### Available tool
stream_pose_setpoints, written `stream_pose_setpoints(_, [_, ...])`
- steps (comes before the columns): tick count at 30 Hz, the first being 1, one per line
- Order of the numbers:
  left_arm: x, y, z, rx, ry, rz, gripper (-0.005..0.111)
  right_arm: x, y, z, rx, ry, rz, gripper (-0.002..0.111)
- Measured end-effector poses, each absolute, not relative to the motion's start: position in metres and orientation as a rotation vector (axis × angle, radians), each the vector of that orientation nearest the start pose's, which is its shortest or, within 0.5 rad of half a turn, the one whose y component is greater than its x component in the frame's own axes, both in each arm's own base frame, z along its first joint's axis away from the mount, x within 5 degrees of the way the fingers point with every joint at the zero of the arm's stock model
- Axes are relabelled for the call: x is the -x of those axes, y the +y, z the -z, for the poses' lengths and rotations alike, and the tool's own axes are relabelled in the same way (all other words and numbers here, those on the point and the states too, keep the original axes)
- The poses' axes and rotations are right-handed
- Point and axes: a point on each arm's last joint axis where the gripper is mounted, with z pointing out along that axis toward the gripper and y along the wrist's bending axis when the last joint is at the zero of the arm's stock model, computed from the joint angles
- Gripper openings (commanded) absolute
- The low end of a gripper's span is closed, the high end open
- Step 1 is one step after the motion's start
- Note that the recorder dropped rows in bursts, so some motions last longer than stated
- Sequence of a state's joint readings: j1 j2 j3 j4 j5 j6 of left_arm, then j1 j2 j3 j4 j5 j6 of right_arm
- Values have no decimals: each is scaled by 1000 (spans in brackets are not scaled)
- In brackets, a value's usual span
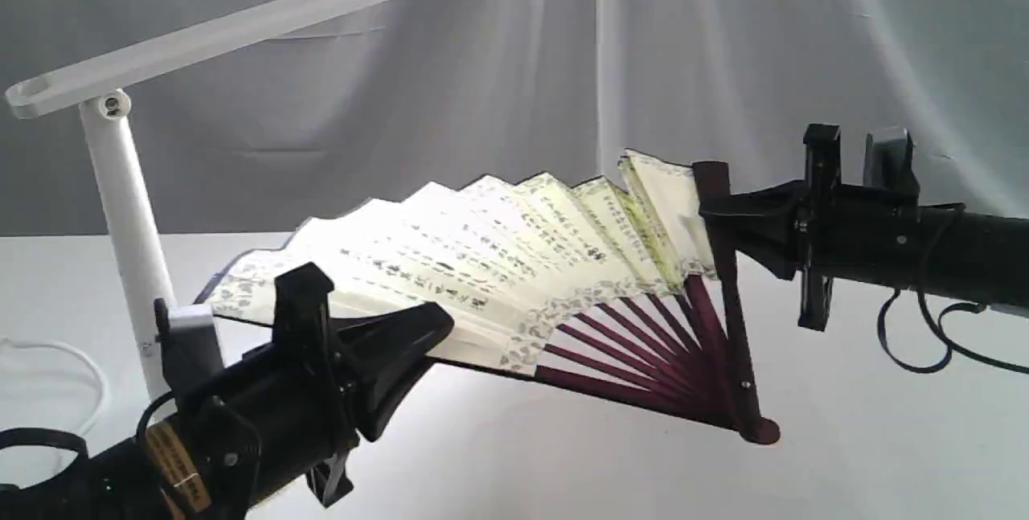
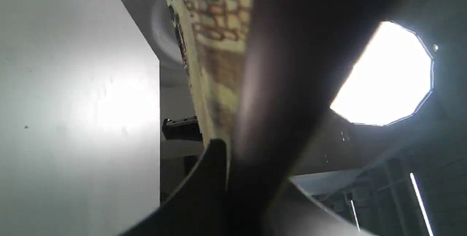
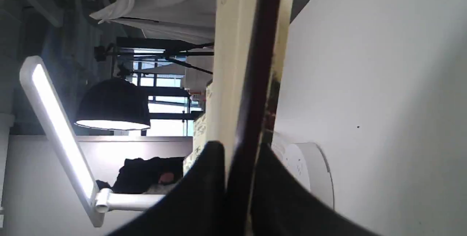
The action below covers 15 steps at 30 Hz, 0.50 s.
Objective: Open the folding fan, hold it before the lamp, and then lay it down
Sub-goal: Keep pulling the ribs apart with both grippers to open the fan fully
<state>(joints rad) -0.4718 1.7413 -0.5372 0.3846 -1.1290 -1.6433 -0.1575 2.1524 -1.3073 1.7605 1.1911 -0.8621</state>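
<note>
The folding fan (image 1: 514, 263) is spread wide above the white table, its cream pleats with dark calligraphy facing me and its maroon ribs meeting at a pivot (image 1: 760, 429) low on the right. My left gripper (image 1: 438, 327) is shut on the fan's lower left guard, seen close up as a dark blurred guard (image 2: 277, 93). My right gripper (image 1: 711, 214) is shut on the upright right guard (image 3: 255, 82). The white lamp (image 1: 120, 182) stands at the far left, its bar head (image 1: 217, 34) slanting up over the fan's left part. Its lit bar (image 3: 58, 126) and round base (image 3: 310, 174) show in the right wrist view.
A white cord (image 1: 56, 375) curls on the table (image 1: 844, 456) at the left beside the lamp post. Grey cloth (image 1: 563, 62) hangs behind the scene. A bright studio light (image 2: 383, 79) shines in the left wrist view.
</note>
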Motion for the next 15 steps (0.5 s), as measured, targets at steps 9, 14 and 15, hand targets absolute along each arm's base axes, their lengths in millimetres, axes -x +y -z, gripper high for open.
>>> stream_pose_setpoints(9, [-248, -157, -180, 646, 1779, 1675, 0, -426, -1, -171, -504, 2011, -1741, 0])
stream_pose_setpoints(14, [-248, -156, -180, 655, 1772, 1670, 0, -425, -11, -171, -511, 2006, -1736, 0])
stream_pose_setpoints(15, [-248, -156, -181, 650, 1769, 1669, 0, -424, -13, -171, -509, 2003, -1740, 0])
